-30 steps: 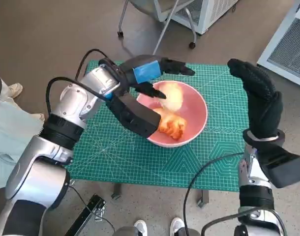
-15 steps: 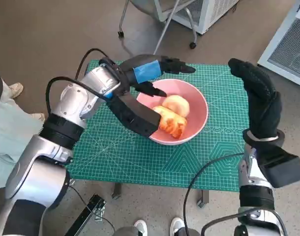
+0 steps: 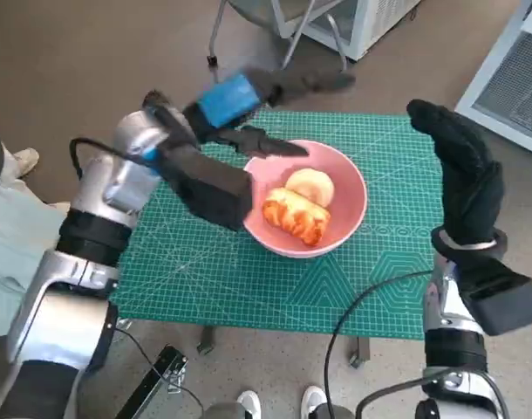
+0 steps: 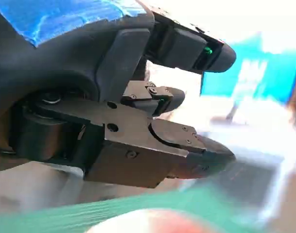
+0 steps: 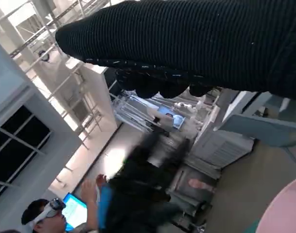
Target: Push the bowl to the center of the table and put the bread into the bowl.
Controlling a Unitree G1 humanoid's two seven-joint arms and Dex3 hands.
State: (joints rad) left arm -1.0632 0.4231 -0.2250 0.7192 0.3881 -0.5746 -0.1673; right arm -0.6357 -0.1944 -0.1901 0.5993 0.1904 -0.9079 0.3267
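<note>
The pink bowl (image 3: 344, 229) stands near the middle of the green mat (image 3: 205, 271). Two pieces of bread lie in it: a pale round bun (image 3: 310, 185) and a golden-brown roll (image 3: 294, 217). My left hand (image 3: 244, 98), blurred by motion, hangs above the bowl's far-left rim with its fingers (image 4: 184, 167) apart and nothing in them. My gloved right hand (image 3: 459, 170) stands upright beside the bowl's right side, fingers together, touching nothing. In the right wrist view the glove (image 5: 211, 43) spans the top and the bowl's rim (image 5: 289, 209) shows at a corner.
A wheeled chair base (image 3: 279, 48) stands behind the table. A white cabinet (image 3: 510, 83) is at the far right. A person's leg (image 3: 9, 227) is at the left and shoes (image 3: 248, 404) are at the table's front. Another person (image 5: 46, 213) sits beyond.
My left hand has turned above the bowl, fingers clear of the bread. The bun and the roll have settled in the bowl. My right hand has hardly moved.
</note>
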